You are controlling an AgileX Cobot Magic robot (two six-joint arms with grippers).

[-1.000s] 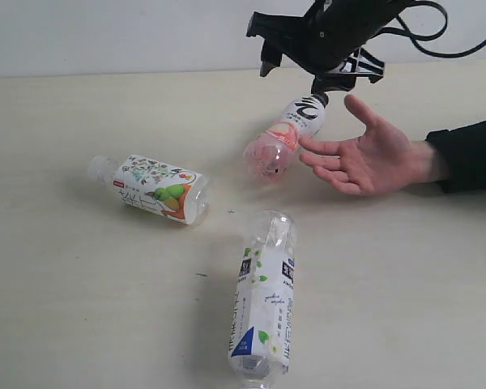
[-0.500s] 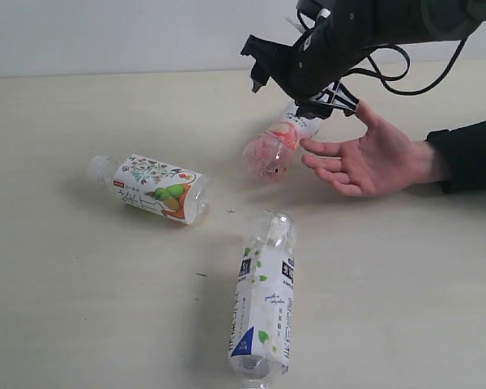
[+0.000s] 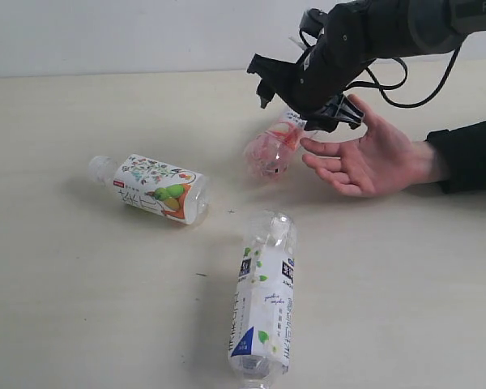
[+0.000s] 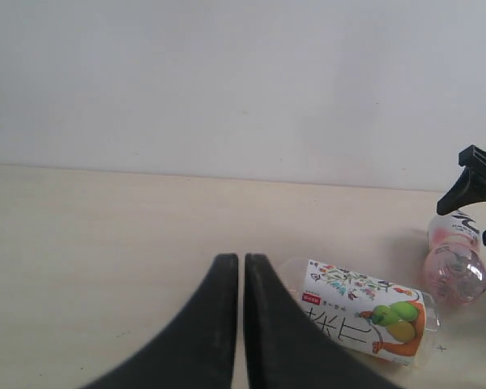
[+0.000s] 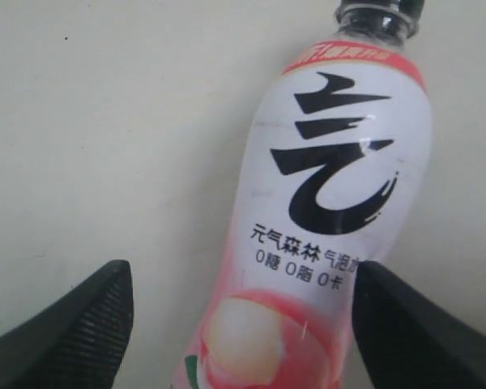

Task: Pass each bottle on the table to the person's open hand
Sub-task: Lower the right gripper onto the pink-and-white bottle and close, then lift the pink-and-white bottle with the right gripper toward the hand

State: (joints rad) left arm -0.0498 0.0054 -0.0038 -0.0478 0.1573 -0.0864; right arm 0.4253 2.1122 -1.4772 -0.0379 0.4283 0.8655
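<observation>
From the outside camera, three bottles show on the tabletop [image 3: 81, 308]. The fruit bottle [image 3: 158, 189] lies on its side, far from the person. The leafy bottle [image 3: 263, 308] lies on its side near the front edge. The pink bottle [image 3: 269, 151] lies just beside the fingertips of the person's hand [image 3: 368, 158]. The hand is palm up and has nothing in it. The right claw [image 3: 302, 109] hangs over the cap end of the pink bottle. The left claw is not in this view. In the left wrist camera, the left claw [image 4: 241, 324] is pressed together with nothing in it, well above the bare tabletop. The fruit bottle [image 4: 364, 312] is near it, and the pink bottle [image 4: 455, 267] is farther off. In the right wrist camera, the right claw [image 5: 241, 316] is spread wide, one finger on each side of the pink bottle [image 5: 340, 162]. There is a gap on one side, so it is not squeezing the bottle. I think the job is only getting started. No bottle is in the hand, the pink one is not yet grabbed, and the other two wait their turn.
</observation>
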